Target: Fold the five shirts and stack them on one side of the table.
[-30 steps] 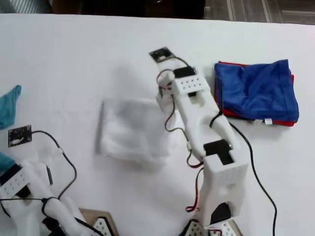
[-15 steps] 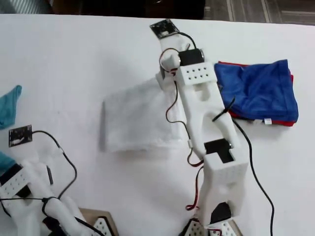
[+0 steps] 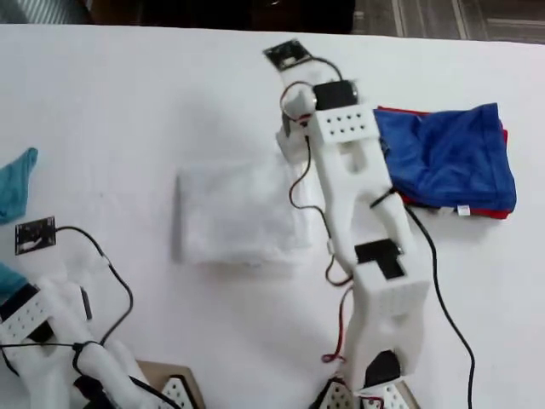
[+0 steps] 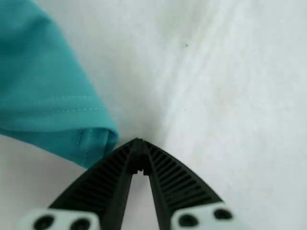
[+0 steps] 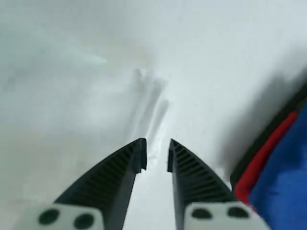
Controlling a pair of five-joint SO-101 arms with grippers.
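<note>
A folded white shirt [image 3: 238, 213] lies flat at the table's middle. My right arm [image 3: 349, 170] stretches along its right edge, between it and a stack with a blue shirt [image 3: 447, 153] on top of a red one [image 3: 407, 198]. In the right wrist view my right gripper [image 5: 156, 155] stands slightly open over a ridge of white cloth [image 5: 146, 103], nothing between its fingers, with the red [image 5: 256, 167] and blue [image 5: 285, 182] edges beside it. My left gripper [image 4: 138, 143] is shut and empty, its tip next to the hem of a teal shirt [image 4: 43, 91].
The teal shirt [image 3: 15, 183] hangs in from the table's left edge, near my left arm [image 3: 51, 332]. Cables run along both arms. The white table [image 3: 128, 94] stretches bare behind the white shirt.
Half a second ago the white shirt's right corner was raised under the right arm; now it lies flat and square. The right arm's wrist shifted slightly right. The left arm kept still.
</note>
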